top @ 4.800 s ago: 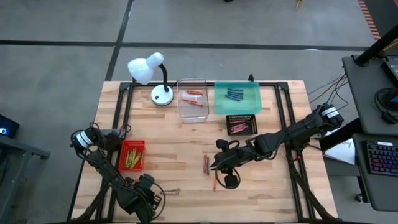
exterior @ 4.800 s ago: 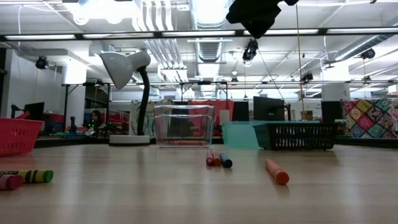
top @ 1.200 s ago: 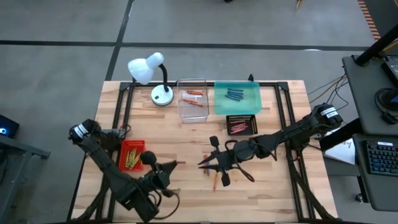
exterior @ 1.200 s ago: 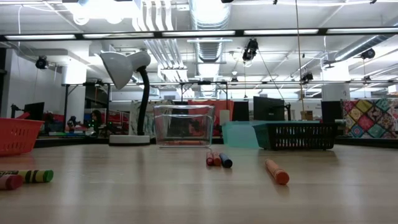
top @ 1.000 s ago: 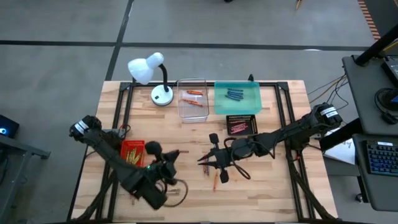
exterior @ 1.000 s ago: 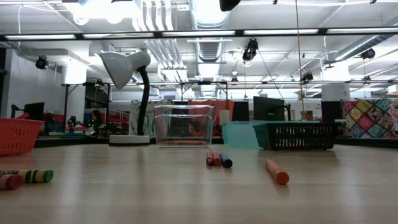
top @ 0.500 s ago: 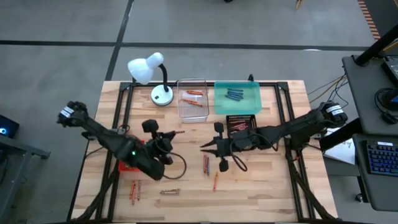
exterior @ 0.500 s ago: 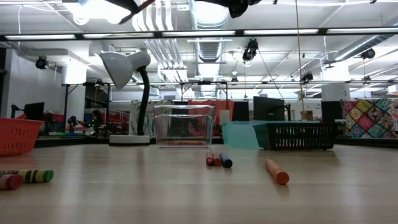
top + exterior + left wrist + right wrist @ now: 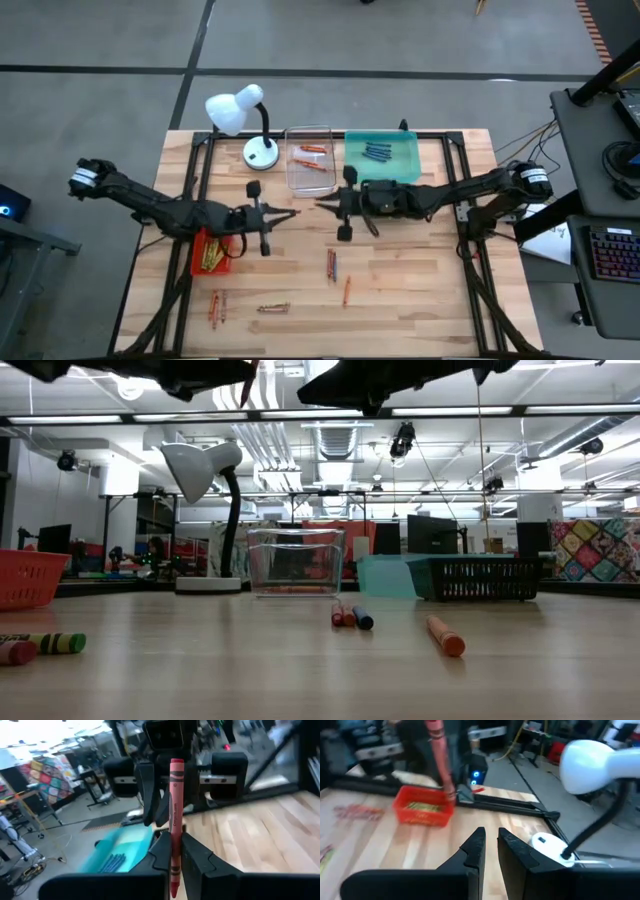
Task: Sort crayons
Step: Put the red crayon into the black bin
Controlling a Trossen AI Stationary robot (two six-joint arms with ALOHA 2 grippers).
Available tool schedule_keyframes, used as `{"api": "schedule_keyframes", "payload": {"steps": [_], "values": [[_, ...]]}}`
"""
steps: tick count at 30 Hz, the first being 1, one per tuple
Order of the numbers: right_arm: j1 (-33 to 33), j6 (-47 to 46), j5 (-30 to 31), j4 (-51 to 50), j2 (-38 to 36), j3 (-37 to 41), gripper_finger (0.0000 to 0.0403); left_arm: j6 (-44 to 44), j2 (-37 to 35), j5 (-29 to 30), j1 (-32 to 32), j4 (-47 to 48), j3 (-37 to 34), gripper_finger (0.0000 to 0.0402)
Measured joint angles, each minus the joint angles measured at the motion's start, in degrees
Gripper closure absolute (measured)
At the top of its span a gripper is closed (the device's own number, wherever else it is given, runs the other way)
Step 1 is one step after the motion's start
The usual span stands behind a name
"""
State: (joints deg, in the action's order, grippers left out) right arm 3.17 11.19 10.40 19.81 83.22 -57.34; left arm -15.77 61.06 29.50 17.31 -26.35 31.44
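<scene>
My left gripper (image 9: 281,214) hangs high over the middle of the table, shut on a red crayon (image 9: 175,795). My right gripper (image 9: 322,203) faces it from the right, fingers (image 9: 479,840) a little apart with nothing between them. Loose crayons lie on the wood: a small group (image 9: 332,264), an orange one (image 9: 347,291) and others near the front left (image 9: 217,308) (image 9: 273,308). The red tray (image 9: 212,250) holds yellow crayons, the clear tray (image 9: 309,160) orange ones, and the teal tray (image 9: 382,155) blue ones. My left gripper pinches the red crayon's lower part (image 9: 173,834) between its two fingers, coming from the table's left. Most of the crayon sticks out past the fingertips, and a short pointed end (image 9: 172,890) shows behind them. It is lifted clear, high above the table.
A white desk lamp (image 9: 240,110) stands at the far left, beside the clear tray. The black tray (image 9: 392,203) lies partly under my right arm. In the low view the loose crayons (image 9: 350,617) (image 9: 445,636) lie mid-table, with others at the near left (image 9: 40,644).
My left gripper has risen from the near left part of the table and swung toward the far edge and the right, carrying the red crayon. My right gripper has moved from over the loose crayons toward the far edge, so the two grippers now face each other.
</scene>
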Motion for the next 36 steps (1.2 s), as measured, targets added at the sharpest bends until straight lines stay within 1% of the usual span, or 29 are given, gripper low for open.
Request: {"api": "schedule_keyframes", "payload": {"steps": [1,3,5,6,10,16,22,26,29,32,36], "values": [[-0.78,-1.84,-0.72,0.76,-0.07,0.0,0.036,0.44,-0.41,-0.09,-0.57,-1.68,-1.03,0.0401],[-2.4,-6.35,-4.1,1.98,-0.18,-0.25,0.0359,1.15,-1.24,-0.05,-0.99,-3.71,-2.71,0.0401],[-3.61,-9.15,-7.94,2.12,-0.26,-0.91,0.0354,1.08,-1.34,-0.23,-0.97,-6.15,-3.88,0.0401],[-3.93,-9.88,-8.93,2.05,-0.25,-1.15,0.0349,1.01,-1.45,-0.33,-0.97,-6.51,-4.53,0.0401],[-3.94,-10.15,-9.39,1.9,0.29,-1.82,0.0324,2.0,-0.68,-0.84,-1.06,-8.71,-5.2,0.0401],[-3.86,-10.17,-9.42,3.77,1.93,-2.63,0.0277,2.07,2.77,-2.08,-1.02,-14.34,-4.85,0.0401],[-3.03,-10.1,-9.56,5.15,2.23,-3.04,0.0247,2.43,5.24,-2.08,-1.02,-14.42,-3.25,0.0401],[-2.98,-10.13,-9.77,6.0,2.23,-3.04,0.0241,3.22,7.08,-2.05,-1.02,-14.54,-2.56,0.0401],[-2.92,-10.06,-13.04,6.18,2.25,-3.04,0.0244,3.14,8.58,-1.99,-1.02,-14.68,-1.9,0.0401],[-2.89,-10.11,-15.08,6.04,2.27,-3.04,0.0247,2.08,9.6,-1.91,-1.0,-14.66,-1.42,0.0401],[-2.94,-9.72,-15.33,5.77,2.27,-3.04,0.0247,1.6,9.3,-1.53,-1.04,-14.57,-1.49,0.0401]]}}
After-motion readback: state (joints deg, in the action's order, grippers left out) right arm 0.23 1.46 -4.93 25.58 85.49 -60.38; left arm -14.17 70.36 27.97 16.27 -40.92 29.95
